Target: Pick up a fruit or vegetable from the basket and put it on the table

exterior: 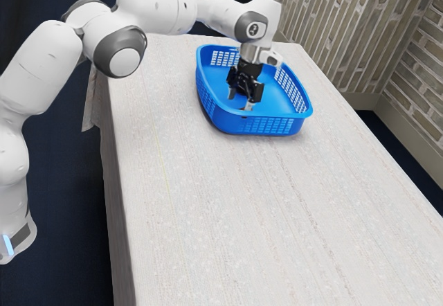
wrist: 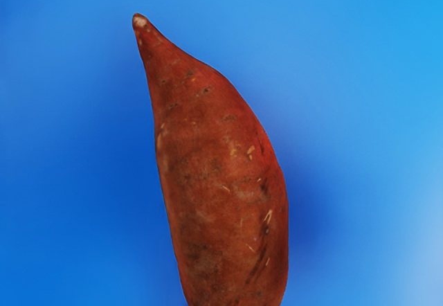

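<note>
My gripper [exterior: 240,100] is inside the blue basket [exterior: 266,125], pointing down with its two fingertips apart, near the basket wall closest to the exterior view's camera. In the wrist view, a reddish-brown sweet potato [wrist: 220,181] lies under my hand on the blue basket floor [wrist: 76,160]. It has a narrow pointed tip at one end and a thick body; its other end runs out of the picture. Whether the fingers touch it cannot be told.
The basket stands toward the far end of a long table with a pale cloth [exterior: 235,216]. Its slotted walls and raised rim surround my fingers. A brick wall [exterior: 346,29] rises beyond the table on the exterior view's right.
</note>
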Available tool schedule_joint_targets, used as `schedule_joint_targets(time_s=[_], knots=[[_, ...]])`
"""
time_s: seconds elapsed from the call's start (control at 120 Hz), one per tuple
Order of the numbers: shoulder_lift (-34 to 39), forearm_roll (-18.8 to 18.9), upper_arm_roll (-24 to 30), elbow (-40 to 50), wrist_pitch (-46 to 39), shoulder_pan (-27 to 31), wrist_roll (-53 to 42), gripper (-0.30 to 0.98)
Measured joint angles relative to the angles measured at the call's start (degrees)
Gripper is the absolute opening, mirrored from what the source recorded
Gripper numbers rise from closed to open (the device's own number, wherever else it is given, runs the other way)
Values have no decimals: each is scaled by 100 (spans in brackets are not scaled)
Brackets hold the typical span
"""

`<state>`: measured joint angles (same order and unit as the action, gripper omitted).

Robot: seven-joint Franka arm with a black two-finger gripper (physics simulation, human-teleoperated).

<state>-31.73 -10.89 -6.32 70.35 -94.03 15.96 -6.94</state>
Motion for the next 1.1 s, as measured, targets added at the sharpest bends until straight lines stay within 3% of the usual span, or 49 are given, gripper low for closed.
schedule_joint_targets(time_s=[0.692,1.1], knots=[[-259,-53,73,-36,-256,22,16,65],[-377,-123,75,-119,-284,21,30,25]])
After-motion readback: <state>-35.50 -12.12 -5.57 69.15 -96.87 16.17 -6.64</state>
